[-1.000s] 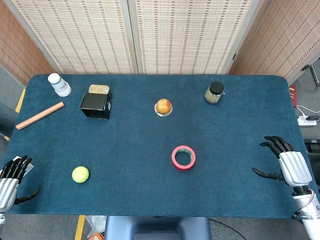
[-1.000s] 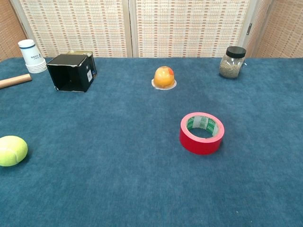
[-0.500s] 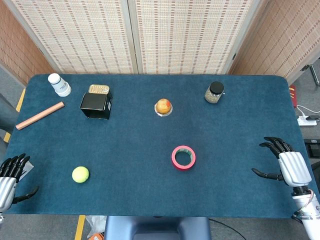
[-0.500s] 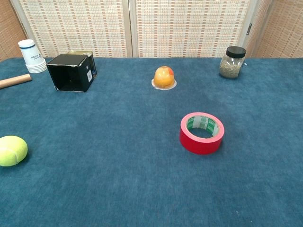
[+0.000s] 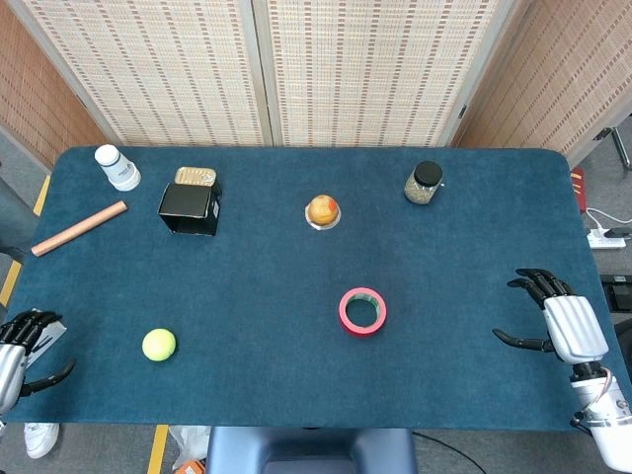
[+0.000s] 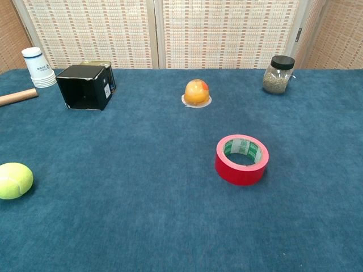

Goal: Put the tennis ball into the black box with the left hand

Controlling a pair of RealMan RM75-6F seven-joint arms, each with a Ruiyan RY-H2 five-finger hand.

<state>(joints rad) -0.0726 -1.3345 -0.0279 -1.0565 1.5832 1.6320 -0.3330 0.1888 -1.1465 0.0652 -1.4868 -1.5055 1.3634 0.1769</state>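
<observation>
Head view: left hand (image 5: 12, 348) sits at the near left edge of the blue table (image 5: 267, 286), partly cut off by the frame, fingers spread apart and holding nothing. Tennis ball (image 5: 159, 344) lies on the cloth to the inner side of that hand, near it but clearly apart, untouched. Black box (image 5: 190, 207) stands well beyond the ball, toward the far side of the table and further inward from the left hand; which way it opens I cannot make out from above. A gold-coloured tin (image 5: 196, 176) sits just behind the box, touching or nearly so. Stack of white paper cups stands at the far left corner, and a wooden rod (image 5: 78, 228) lies tilted between that corner and the left hand, far from the fingers. Right hand (image 5: 562, 322) rests at the near right edge, fingers apart with the thumb held out, empty. Red tape roll (image 5: 362, 310) lies flat between the two hands, closer to the right one. Farther out from it, an orange round item (image 5: 322, 210) sits on a small disc, and a dark-lidded jar (image 5: 424, 184) of grainy contents stands beyond the right hand toward the far edge. Chest view: neither hand shows; ball (image 6: 15, 180) appears low at the left margin, box (image 6: 86, 86) up at the far left.
</observation>
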